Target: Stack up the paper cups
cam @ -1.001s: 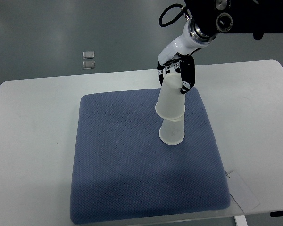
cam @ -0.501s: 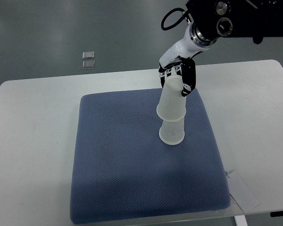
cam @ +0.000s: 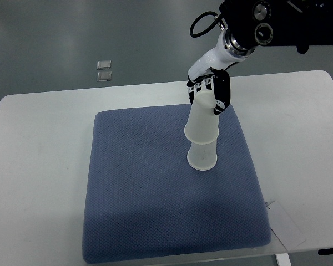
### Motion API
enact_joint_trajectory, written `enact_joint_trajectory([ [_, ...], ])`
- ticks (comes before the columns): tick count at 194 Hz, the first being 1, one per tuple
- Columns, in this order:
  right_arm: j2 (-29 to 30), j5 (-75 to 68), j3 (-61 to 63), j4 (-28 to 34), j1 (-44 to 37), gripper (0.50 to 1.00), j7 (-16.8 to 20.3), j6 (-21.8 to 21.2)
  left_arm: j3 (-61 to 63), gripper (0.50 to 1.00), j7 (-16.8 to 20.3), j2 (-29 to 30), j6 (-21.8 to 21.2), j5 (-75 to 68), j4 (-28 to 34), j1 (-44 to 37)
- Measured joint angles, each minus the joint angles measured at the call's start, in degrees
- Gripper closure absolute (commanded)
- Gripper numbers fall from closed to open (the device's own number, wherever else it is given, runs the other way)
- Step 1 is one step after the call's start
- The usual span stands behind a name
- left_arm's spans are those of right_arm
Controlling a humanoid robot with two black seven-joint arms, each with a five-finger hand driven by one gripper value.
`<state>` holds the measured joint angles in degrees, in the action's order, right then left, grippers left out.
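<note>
Since a second ago the upper cup (cam: pixel 203 117) has settled lower and a touch straighter over the lower cup (cam: pixel 202 155), and the right hand (cam: pixel 212 93) has drifted slightly toward 5 o'clock with it. Both cups are upside down, the upper one sleeved over the lower, whose wide rim rests on the blue mat (cam: pixel 144 194) at about 2 o'clock of the mat's centre. The upper cup leans a little, its closed base tipped toward 12 o'clock, where the right hand is clamped on it, dark fingers (cam: pixel 223 94) wrapped down its 3 o'clock side. My reading is that the stack is nearly seated but not fully nested, since a good band of the lower cup shows beneath. The main risk is the release: if the fingers open unevenly or drag as the hand lifts, the light cups could be pulled over toward 12 o'clock or lifted together. Pressing harder to seat it could crush the thin wall or skid the lower cup on the soft mat. The mat lies on a white desk (cam: pixel 39 144), with a paper tag (cam: pixel 286 223) at its 4 o'clock corner; two small clear blocks (cam: pixel 104 70) sit on the floor beyond. No left hand is visible.
</note>
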<state>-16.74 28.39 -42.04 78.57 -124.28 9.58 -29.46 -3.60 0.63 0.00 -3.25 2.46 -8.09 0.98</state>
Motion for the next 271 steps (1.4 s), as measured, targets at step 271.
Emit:
enact_joint_trajectory([
  [271, -8.8, -14.0, 11.0, -9.5, 17.2, 0.711, -1.3, 12.5, 0.0, 0.500, 0.0, 0.0, 0.0, 0.0, 0.0, 0.0],
])
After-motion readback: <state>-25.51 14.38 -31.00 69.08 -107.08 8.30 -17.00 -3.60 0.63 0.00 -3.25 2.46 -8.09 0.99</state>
